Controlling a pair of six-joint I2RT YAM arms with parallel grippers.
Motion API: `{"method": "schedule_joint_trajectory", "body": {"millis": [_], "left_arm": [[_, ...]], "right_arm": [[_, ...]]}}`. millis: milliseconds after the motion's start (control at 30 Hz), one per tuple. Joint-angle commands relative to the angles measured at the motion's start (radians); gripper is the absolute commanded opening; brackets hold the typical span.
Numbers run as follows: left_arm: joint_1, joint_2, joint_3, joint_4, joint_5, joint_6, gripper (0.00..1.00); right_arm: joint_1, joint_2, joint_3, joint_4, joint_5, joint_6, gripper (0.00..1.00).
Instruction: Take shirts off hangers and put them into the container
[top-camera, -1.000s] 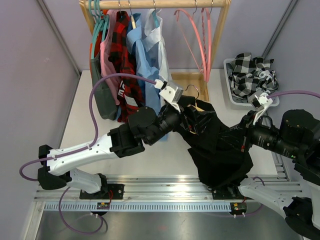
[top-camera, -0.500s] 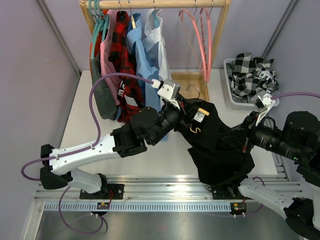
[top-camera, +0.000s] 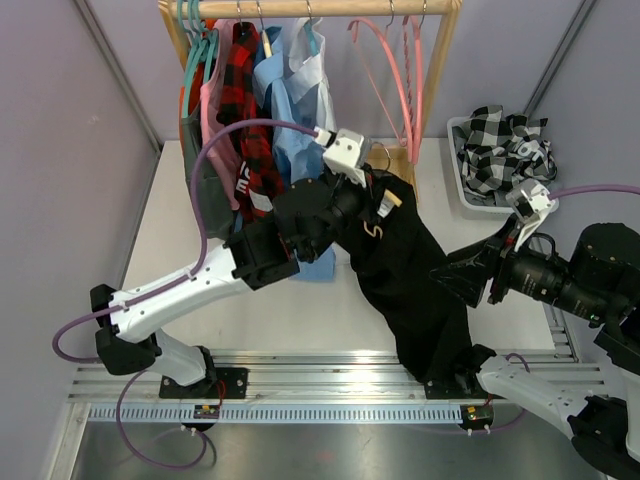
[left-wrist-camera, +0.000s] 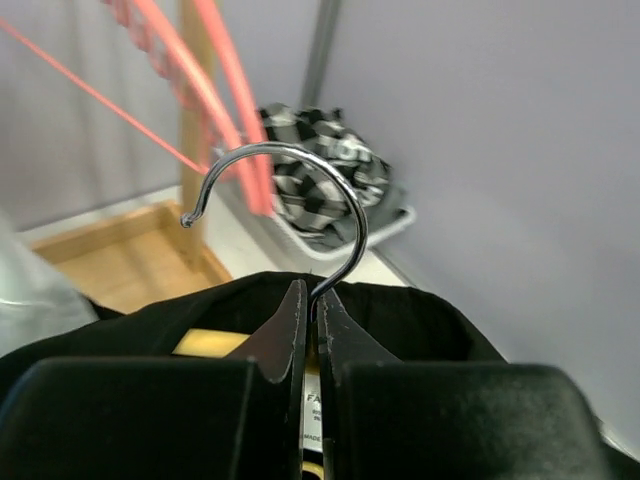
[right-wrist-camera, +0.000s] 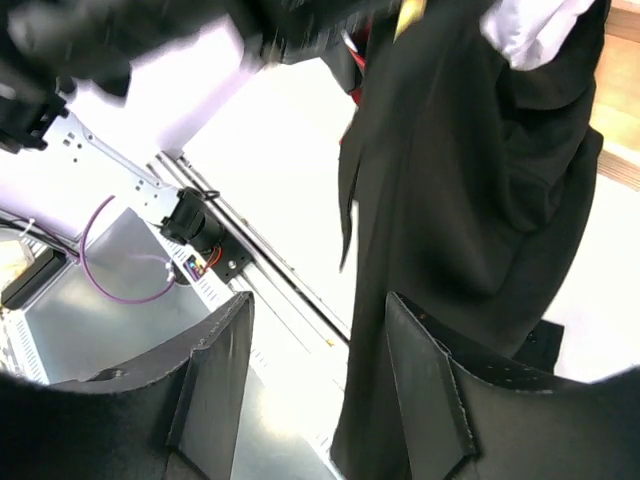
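Pale table (top-camera: 200, 250) between lilac walls, wooden rail (top-camera: 320, 8) at the far end. Left gripper (left-wrist-camera: 311, 305) pinched tight on the foot of a hanger hook (left-wrist-camera: 352, 200), black shirt (top-camera: 410, 280) draped just beneath the fingers. Right gripper (right-wrist-camera: 318, 320) spread wide, nothing held, black cloth hanging just beyond the tips. Well past the left fingers, white basket (top-camera: 462, 190) with a check shirt (top-camera: 495, 140) heaped inside.

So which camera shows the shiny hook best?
The left wrist view: the hook fills the middle, its stem pinched in the shut left gripper. The top view shows it only as a tiny curl beside that gripper; the right wrist view does not show it.
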Motion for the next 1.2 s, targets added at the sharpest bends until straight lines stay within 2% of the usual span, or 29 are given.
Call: {"method": "schedule_joint_trajectory", "body": {"millis": [0,300,333,400,500,667,800,1000,1033,1133,1167], "left_arm": [[0.07,-0.006,0.152,-0.007,0.005,0.041,0.0],[0.089,0.045,0.343,-0.075,0.017,0.109,0.0],[0.089,0.048,0.356,-0.079,0.017,0.11,0.0],[0.09,0.052,0.363,-0.081,0.019,0.115,0.0],[0.105,0.06,0.379,-0.081,0.013,0.127,0.0],[0.194,0.106,0.505,-0.11,0.002,0.161,0.0],[0.259,0.138,0.576,-0.102,-0.02,0.184,0.0],[0.317,0.157,0.634,-0.09,-0.056,0.219,0.0],[0.322,0.154,0.633,-0.089,-0.053,0.219,0.0],[0.322,0.14,0.611,-0.093,-0.038,0.21,0.0],[0.322,0.134,0.599,-0.095,-0.023,0.201,0.0]], "right_arm": [[0.008,-0.023,-0.014,0.021,-0.008,-0.022,0.62],[0.008,-0.041,-0.135,0.064,-0.024,-0.013,0.59],[0.006,-0.041,-0.144,0.076,-0.028,-0.012,0.55],[0.008,-0.04,-0.167,0.082,-0.028,-0.006,0.33],[0.008,-0.044,-0.169,0.075,-0.027,-0.005,0.1],[0.008,-0.052,-0.15,0.018,-0.012,-0.01,0.13],[0.008,-0.073,-0.153,-0.014,0.024,-0.004,0.0],[0.008,-0.099,-0.156,-0.053,0.053,-0.01,0.0],[0.008,-0.102,-0.156,-0.059,0.061,-0.01,0.26],[0.006,-0.104,-0.156,-0.053,0.062,-0.015,0.34],[0.008,-0.096,-0.156,-0.05,0.059,-0.015,0.41]]}}
